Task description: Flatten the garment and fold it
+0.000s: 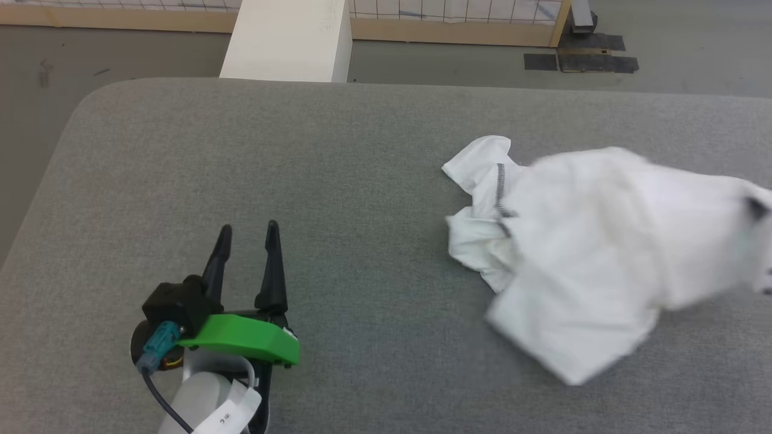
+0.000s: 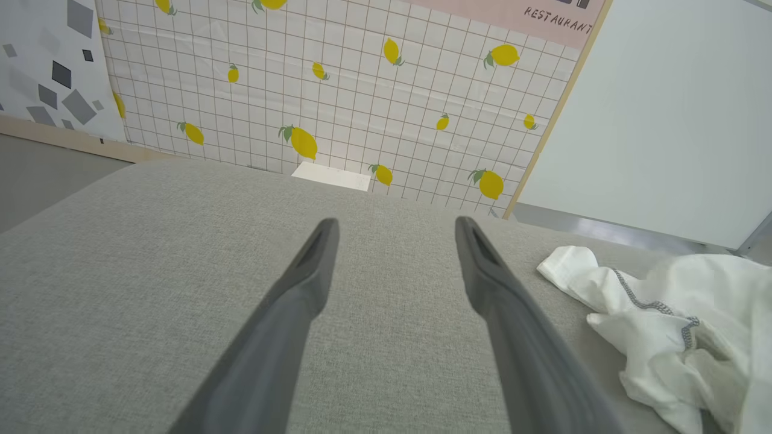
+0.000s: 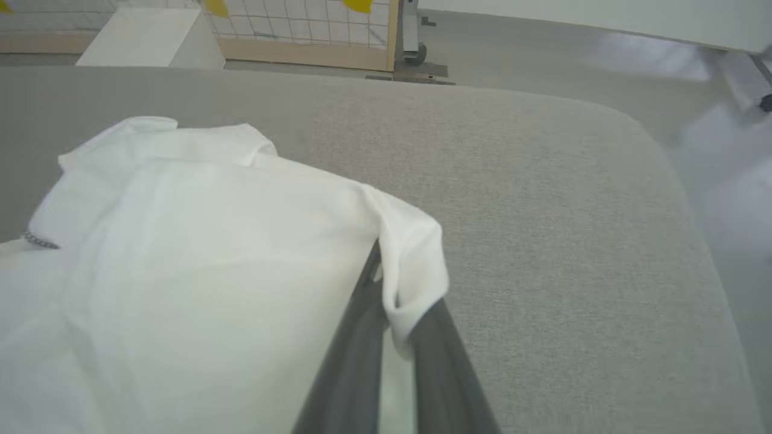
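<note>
The garment (image 1: 579,241) is a crumpled white shirt with grey stitched seams, bunched at the right side of the grey table (image 1: 338,181). Part of it is lifted and blurred toward the right edge of the head view. In the right wrist view my right gripper (image 3: 401,301) is shut on a fold of the garment (image 3: 211,253), with cloth draped over the right finger's tip. My left gripper (image 1: 247,238) stands open over bare table at the lower left, well apart from the shirt. The left wrist view shows those open fingers (image 2: 301,289) with the garment (image 2: 669,319) off to their right.
A rigid white box (image 1: 289,39) stands beyond the table's far edge. Behind it runs a wooden-framed panel with a grid and lemon pattern (image 2: 362,90). Grey floor (image 1: 90,54) surrounds the table, whose rounded corners (image 3: 633,120) show at far left and far right.
</note>
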